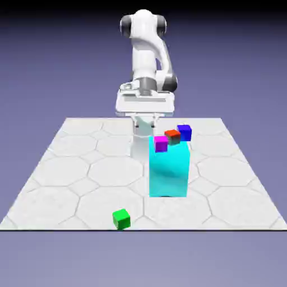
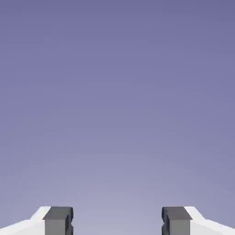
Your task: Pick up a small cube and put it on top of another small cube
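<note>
Now, with the gripper [image 2: 117, 220] spread and holding nothing, it should reach well forward and down to the green cube [image 1: 121, 218] at the counter's [image 1: 67, 168] near edge, well apart from the cyan block [image 1: 168, 174].

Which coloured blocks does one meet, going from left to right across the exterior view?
Green cube → magenta cube → red cube → blue cube. The tall cyan block spans under the magenta and red ones, so it has no clear place in the order.
</note>
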